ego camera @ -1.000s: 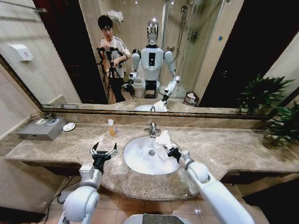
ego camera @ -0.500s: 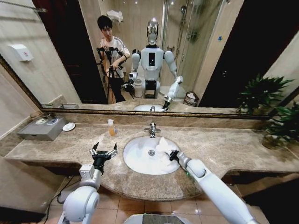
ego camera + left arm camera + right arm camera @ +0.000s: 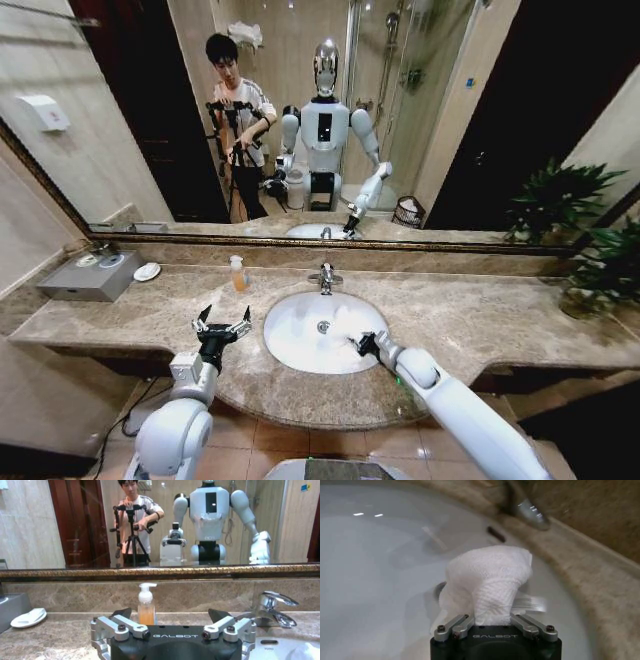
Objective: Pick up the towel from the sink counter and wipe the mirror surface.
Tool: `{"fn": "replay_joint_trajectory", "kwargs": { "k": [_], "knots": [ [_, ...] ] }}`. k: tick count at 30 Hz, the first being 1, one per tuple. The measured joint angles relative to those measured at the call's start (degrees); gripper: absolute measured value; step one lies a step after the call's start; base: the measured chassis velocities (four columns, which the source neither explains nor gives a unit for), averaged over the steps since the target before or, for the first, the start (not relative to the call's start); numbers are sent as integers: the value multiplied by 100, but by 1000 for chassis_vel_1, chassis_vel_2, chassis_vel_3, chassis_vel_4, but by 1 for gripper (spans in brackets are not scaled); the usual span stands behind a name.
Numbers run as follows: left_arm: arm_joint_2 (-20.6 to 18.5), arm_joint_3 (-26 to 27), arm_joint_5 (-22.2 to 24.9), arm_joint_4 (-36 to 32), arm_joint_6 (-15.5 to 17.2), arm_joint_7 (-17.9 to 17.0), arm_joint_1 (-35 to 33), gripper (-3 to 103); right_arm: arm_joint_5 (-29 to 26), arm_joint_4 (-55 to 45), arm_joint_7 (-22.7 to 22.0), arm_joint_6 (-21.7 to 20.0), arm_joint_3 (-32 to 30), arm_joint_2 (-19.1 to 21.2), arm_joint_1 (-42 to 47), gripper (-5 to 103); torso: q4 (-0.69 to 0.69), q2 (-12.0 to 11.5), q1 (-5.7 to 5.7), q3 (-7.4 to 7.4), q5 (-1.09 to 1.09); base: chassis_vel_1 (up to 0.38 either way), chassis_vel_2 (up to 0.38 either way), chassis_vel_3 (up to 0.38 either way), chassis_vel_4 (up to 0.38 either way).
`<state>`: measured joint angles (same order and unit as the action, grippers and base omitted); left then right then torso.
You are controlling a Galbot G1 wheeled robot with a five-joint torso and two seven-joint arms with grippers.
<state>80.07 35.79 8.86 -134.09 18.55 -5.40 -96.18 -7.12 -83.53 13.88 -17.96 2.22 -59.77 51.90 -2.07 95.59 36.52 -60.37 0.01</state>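
Observation:
My right gripper hangs low over the right part of the white basin, shut on the towel. The towel is a white rumpled cloth bunched up between the fingers, standing out past them toward the chrome tap. My left gripper is open and holds nothing; it sits over the sink counter left of the basin. In the left wrist view the left gripper faces the mirror. The wide mirror with its dark gold frame stands behind the counter.
A soap bottle stands left of the tap. A small white dish and a grey box sit at the counter's far left. A plant fills the right end.
My right gripper has sunk lower into the basin with the towel and drawn slightly back toward me. The left arm has stayed still.

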Motion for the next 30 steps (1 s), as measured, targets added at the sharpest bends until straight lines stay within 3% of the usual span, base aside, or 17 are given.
{"fn": "replay_joint_trajectory", "kwargs": {
  "k": [3, 14, 23, 28, 30],
  "knots": [
    [0, 0, 0, 0, 0, 0, 0, 100, 9, 67, -57, 38, -5, -62, -7, 10, 0, 0, 0, 0, -1, 0, 0, 0, 0],
    [0, 0, 0, 0, 0, 0, 0, 100, -470, -604, -77, -227, 418, 306, 518, 10, 3, 1, -1, 1, -2, 0, 0, 0, 0],
    [0, 0, 0, 0, 0, 0, 0, 100, -615, -74, -462, -237, 379, -123, -82, 10, 0, 0, 0, 0, -1, 0, 0, 0, 0],
    [0, 0, 0, 0, 0, 0, 0, 100, -449, 304, -260, -216, 427, -170, -434, 10, 1, 0, 0, 0, -2, 0, 0, 0, 0],
    [0, 0, 0, 0, 0, 0, 0, 100, -346, 306, 81, -309, 494, -66, -469, 10, 0, 0, 0, 0, 2, 0, 0, 0, 0]
  ]
}}
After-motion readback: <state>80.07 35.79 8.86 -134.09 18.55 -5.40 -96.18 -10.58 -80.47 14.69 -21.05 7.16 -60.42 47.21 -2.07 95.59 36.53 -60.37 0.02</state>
